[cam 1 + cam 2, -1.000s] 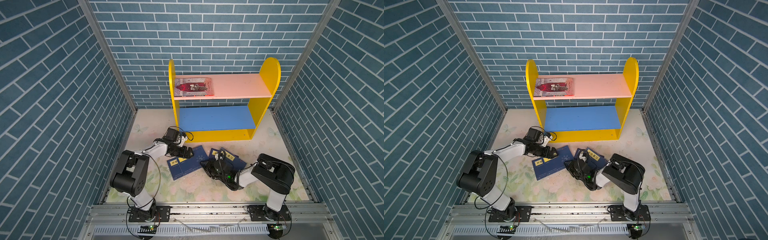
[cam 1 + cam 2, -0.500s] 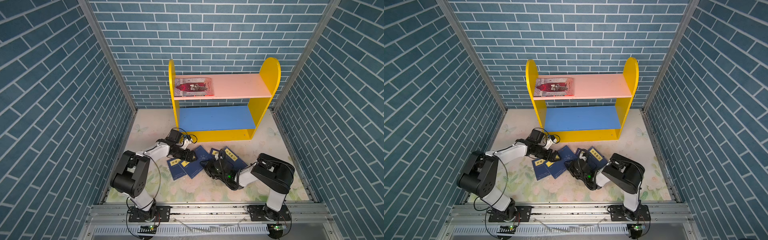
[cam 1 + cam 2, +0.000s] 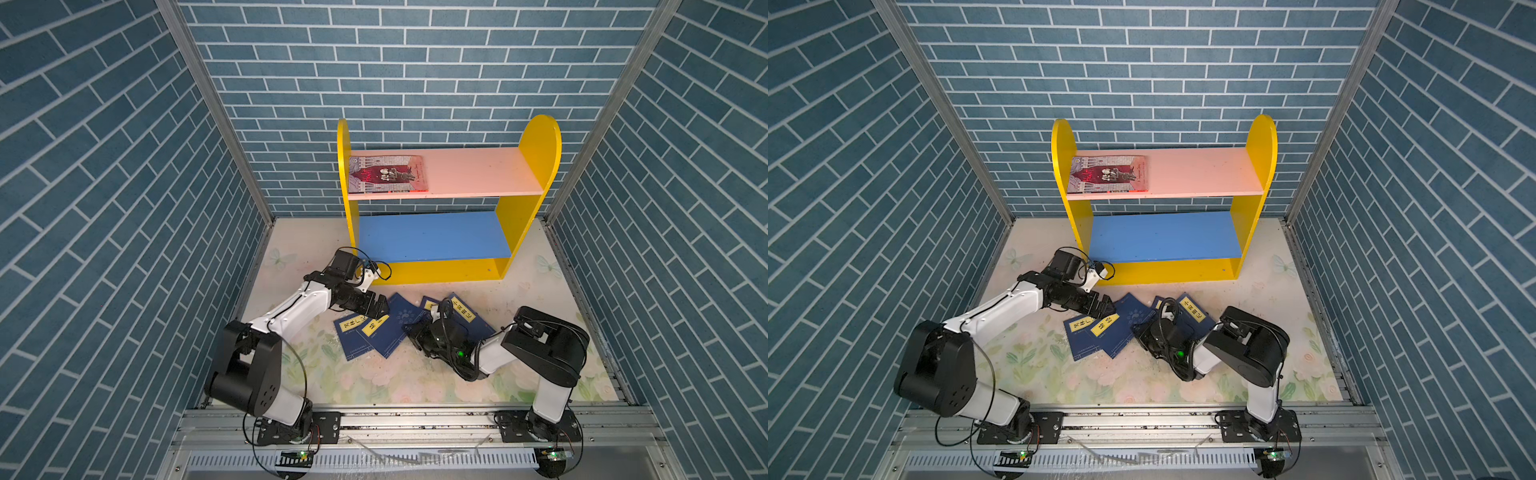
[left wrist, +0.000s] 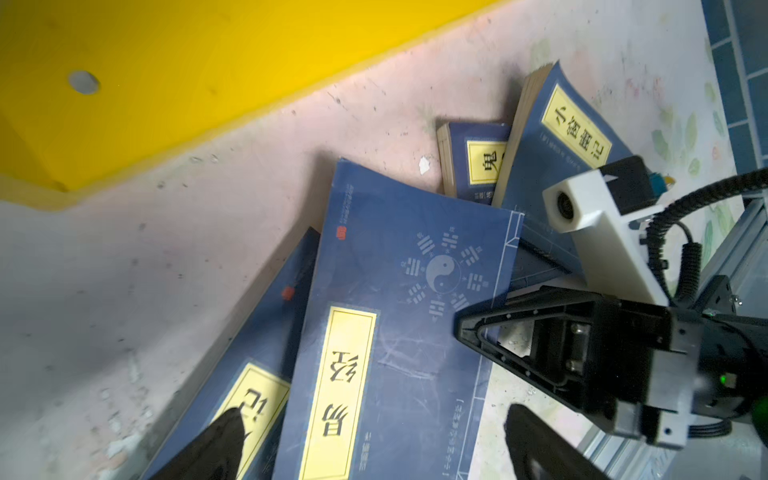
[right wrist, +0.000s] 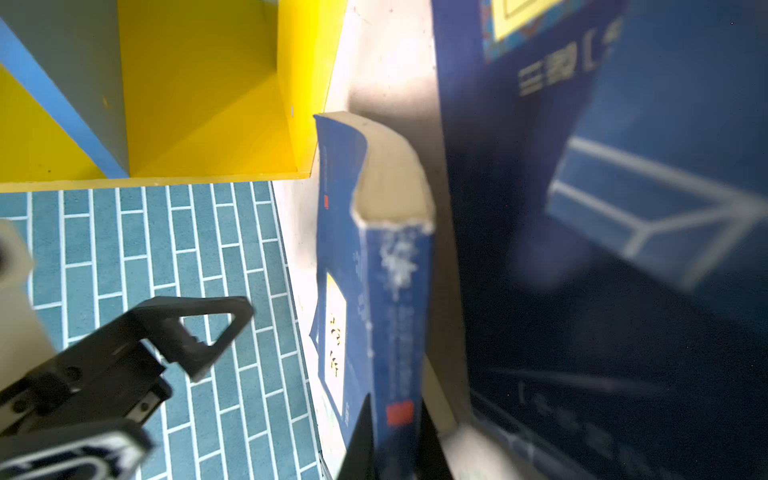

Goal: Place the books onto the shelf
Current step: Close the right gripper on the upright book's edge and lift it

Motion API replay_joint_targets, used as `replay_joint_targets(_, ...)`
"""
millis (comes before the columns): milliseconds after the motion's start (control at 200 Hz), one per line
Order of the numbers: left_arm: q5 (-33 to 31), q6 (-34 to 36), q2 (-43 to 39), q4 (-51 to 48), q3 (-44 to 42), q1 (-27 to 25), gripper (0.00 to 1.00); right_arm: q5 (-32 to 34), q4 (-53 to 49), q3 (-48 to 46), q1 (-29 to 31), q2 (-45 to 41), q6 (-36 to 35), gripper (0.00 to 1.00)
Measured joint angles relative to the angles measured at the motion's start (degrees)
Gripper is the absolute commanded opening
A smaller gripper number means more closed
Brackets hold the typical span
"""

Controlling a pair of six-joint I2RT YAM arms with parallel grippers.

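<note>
Floral-print tabletop (image 3: 374, 376) is carrying a yellow-sided wooden shelf (image 3: 538, 141), its pink upper board (image 3: 469, 172) holding one grey-and-red illustrated book (image 3: 388, 174) lying flat. Four navy softcover books (image 3: 353, 340) are lying before it, fanned wider apart than a second ago. The right gripper (image 3: 412, 333), since closed, is pinching the emblem-marked navy book (image 4: 415, 316), apparently lying diagonally, long axis toward the shelf. The left gripper (image 3: 380, 306) is hovering spread.

Black grippers: two, left gripper (image 3: 381, 306), right gripper (image 3: 412, 334)
Navy blue softcover books with yellow labels (image 3: 386, 340): four, close by the grippers
Grey-and-red illustrated softcover book (image 3: 388, 173): one, well beyond both
Yellow-sided wooden shelf (image 3: 536, 166): one
</note>
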Motion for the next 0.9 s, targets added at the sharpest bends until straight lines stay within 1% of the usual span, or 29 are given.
replay_joint_targets(185, 0.5, 0.0, -7.6, -5.7, 2.2, 5.1, 1.0, -1.8, -4.2, 0.0, 0.2, -4.4, -2.5, 0.0)
replay_joint_targets(380, 2.9, -1.6, -14.1, -8.9, 7.0, 11.1, 1.0, -5.0, -12.6, 1.4, 0.7, -12.0, -6.3, 0.0)
replay_joint_targets(490, 4.0, -3.7, -15.1, -9.3, 10.3, 14.5, 1.0, -6.0, -19.9, 3.5, 0.9, -18.6, -9.4, 0.0)
replay_joint_targets(590, 4.7, -5.8, -15.1, -8.8, 13.0, 16.9, 1.0, -6.1, -27.7, 7.2, 0.9, -24.9, -12.7, 0.0)
replay_joint_targets(730, 5.7, -9.1, -15.5, -7.0, 13.8, 19.4, 1.0, -5.6, -34.2, 11.1, 0.1, -32.9, -16.5, 0.0)
replay_joint_targets(820, 6.5, -11.0, -15.5, -5.9, 13.8, 19.9, 1.0, -5.0, -37.7, 13.6, -1.2, -35.6, -18.5, 0.0)
replay_joint_targets(900, 7.1, -12.2, -15.6, -5.3, 13.8, 20.0, 1.0, -4.8, -40.6, 15.8, -2.8, -36.3, -20.2, 0.0)
